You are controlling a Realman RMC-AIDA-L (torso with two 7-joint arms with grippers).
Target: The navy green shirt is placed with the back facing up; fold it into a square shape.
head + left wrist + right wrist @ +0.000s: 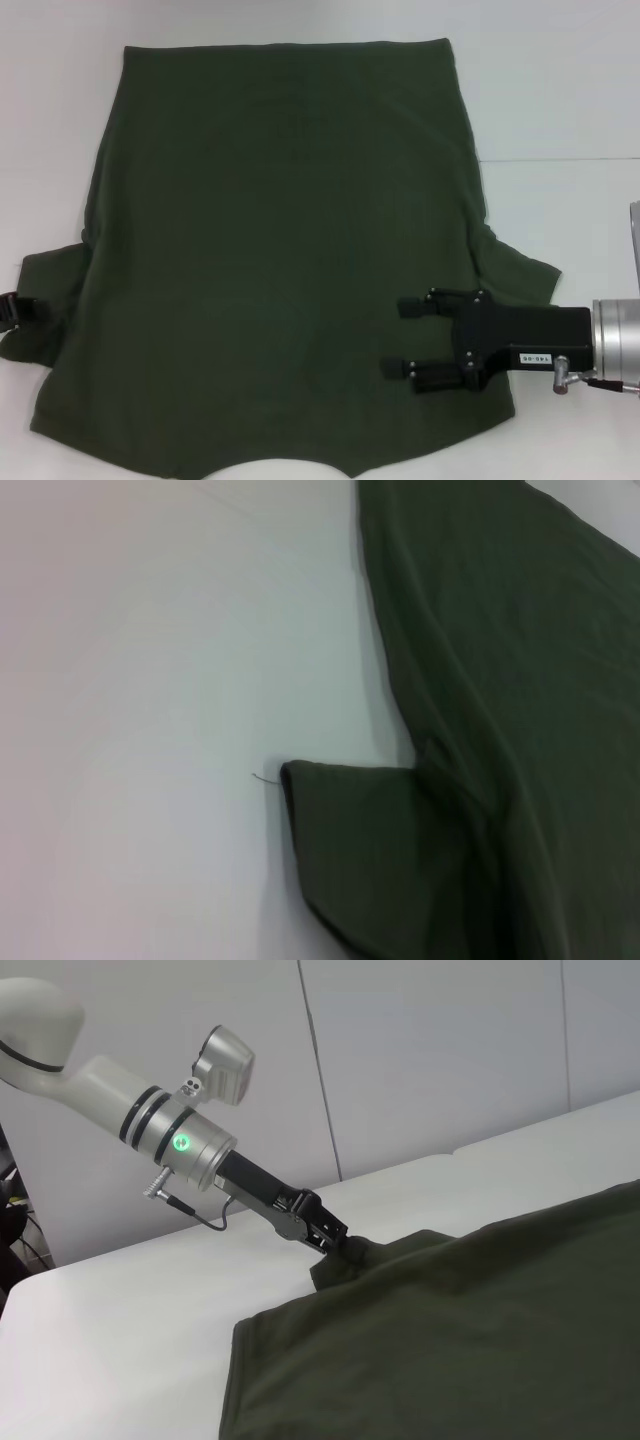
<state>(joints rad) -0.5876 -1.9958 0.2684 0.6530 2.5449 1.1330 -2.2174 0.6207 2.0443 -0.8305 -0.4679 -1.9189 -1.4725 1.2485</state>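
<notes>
The navy green shirt (280,260) lies spread flat on the white table, plain back up, hem at the far side and collar at the near edge. My right gripper (395,338) is over the shirt's right side, just inside the right sleeve (520,275). It is open, its two black fingers pointing left with only cloth beneath them. My left gripper (14,310) is at the far left edge, at the tip of the left sleeve (55,290). In the right wrist view the left gripper (345,1245) is shut on the sleeve cloth, which rises into a small peak. The left wrist view shows the left sleeve (370,860) and the shirt's side (500,630).
The white table (560,90) runs beyond the shirt on all sides, with a seam line on the right (570,158). A pale wall (430,1050) stands behind the table in the right wrist view. A loose thread (262,778) lies by the sleeve corner.
</notes>
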